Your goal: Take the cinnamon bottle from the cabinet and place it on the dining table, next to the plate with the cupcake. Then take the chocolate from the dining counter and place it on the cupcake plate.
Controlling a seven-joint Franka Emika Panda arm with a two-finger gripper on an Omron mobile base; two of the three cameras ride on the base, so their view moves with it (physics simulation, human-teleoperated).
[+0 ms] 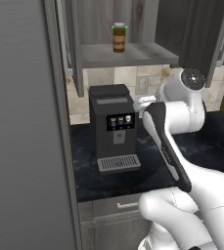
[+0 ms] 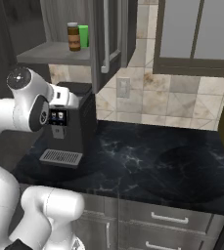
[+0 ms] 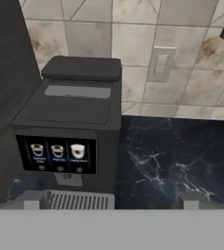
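Left base view, item one: the cinnamon bottle (image 1: 119, 39), brown with a pale cap, upright on the open cabinet shelf (image 1: 133, 56), a little left of the shelf's middle. A bit of green shows behind its cap. Item two: a black coffee machine (image 1: 111, 122) on the dark counter (image 1: 147, 166), directly below that shelf, with its drip tray (image 1: 118, 162) at the front. Item three: a wall socket (image 1: 143, 84) on the tiles, right of the machine. My arm bends up from the lower right, and my hand sits just beside the machine's upper right corner, well below the bottle.

Right base view: the same bottle (image 2: 74, 36) on the shelf (image 2: 50, 52), with a green cup (image 2: 83, 35) just beside it on its right. The cabinet door (image 2: 108, 39) hangs open. Below stand the coffee machine (image 2: 79, 127), the marbled counter (image 2: 147, 156) and the socket (image 2: 123, 88). Drawers (image 2: 169, 217) run under the counter's edge.

Hand view: I look down on the coffee machine (image 3: 74, 107), with three cup pictures on its front panel (the drip tray (image 3: 81, 199) is at the very bottom). The socket (image 3: 161, 63) is on the tiles, and the counter (image 3: 182, 156) lies to the right. My gripper (image 3: 111, 204) has its tips spread wide apart, with nothing held between them.
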